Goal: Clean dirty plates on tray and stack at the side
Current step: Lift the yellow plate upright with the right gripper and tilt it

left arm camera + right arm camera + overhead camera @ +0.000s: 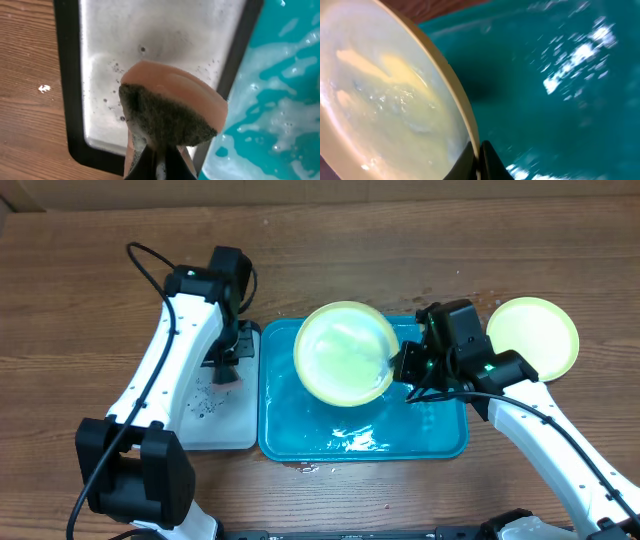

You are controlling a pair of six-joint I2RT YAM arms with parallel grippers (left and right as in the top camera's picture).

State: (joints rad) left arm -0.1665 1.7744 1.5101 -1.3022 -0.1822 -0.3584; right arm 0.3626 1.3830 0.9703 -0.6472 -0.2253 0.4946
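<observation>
Your left gripper (228, 366) sits at about 9 o'clock in the overhead view. It is clenched on a peach-coloured sponge with a dark green scouring face (229, 376). In the left wrist view that sponge (172, 107) bulges out above the pinching fingers (142, 160), scouring face toward the camera. It hangs over the small white rectangular tray with a black rim (215, 425), whose pale floor (150, 40) is speckled with dark flecks.

Just beside that small tray, at its 3 o'clock, lies the large teal-blue rectangular plastic tray (440, 438), wet and streaked with foam (280, 75).

Over the teal tray's 11 o'clock part you have the round yellow-green-rimmed plate with a pale centre (345, 352). It is tilted and held off the tray floor. Its face (385, 90) looks wet and pale, with no dark smear that I can make out, and it throws a shadow on the teal tray (560, 100) below.

Your right gripper (405, 366) grasps this plate at its 3 o'clock rim; in the right wrist view the gripper (479, 161) is closed on the rim's edge.

At 2 o'clock of the teal tray, a second yellow-green-rimmed round plate (532, 337) lies flat on the brown wooden table (400, 240), apart from the tray.
</observation>
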